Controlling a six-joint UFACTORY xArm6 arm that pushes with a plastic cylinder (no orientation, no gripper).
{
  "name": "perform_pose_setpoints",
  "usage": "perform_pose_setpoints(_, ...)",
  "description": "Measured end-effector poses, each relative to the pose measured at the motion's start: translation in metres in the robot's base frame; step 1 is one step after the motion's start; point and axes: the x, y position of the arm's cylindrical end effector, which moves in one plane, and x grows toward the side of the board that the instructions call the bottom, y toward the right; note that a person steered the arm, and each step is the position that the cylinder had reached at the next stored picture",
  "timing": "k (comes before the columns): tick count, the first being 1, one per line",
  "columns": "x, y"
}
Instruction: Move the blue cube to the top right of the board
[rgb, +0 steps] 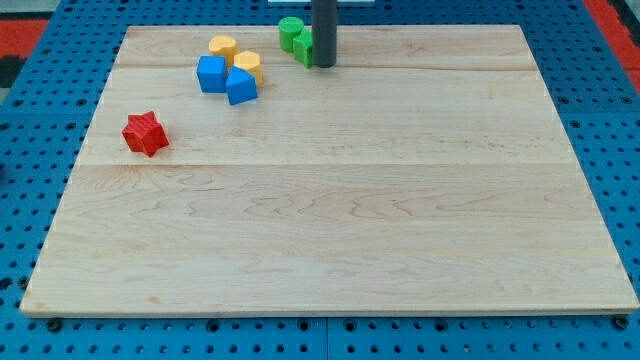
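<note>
The blue cube (211, 74) sits near the view's top left of the wooden board (330, 230). A second blue block (241, 87), wedge-like, touches it on its right. My tip (325, 65) rests on the board near the top centre, well to the right of the blue cube and apart from it. The rod stands right beside the green blocks.
Two yellow blocks (222, 46) (248, 64) lie just above the blue ones. Two green blocks (291, 30) (304, 46) sit at the top edge, left of my rod. A red star-shaped block (145, 133) lies at the left edge.
</note>
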Motion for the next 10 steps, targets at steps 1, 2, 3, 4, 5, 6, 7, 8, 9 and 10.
perform_pose_setpoints(1,0.001,0.010)
perform_pose_setpoints(2,0.001,0.016)
perform_pose_setpoints(3,0.005,0.019)
perform_pose_setpoints(4,0.045,0.032)
perform_pose_setpoints(5,0.079,0.041)
perform_pose_setpoints(6,0.114,0.019)
perform_pose_setpoints(7,0.122,-0.058)
perform_pose_setpoints(8,0.122,-0.078)
perform_pose_setpoints(9,0.116,-0.090)
perform_pose_setpoints(10,0.092,-0.135)
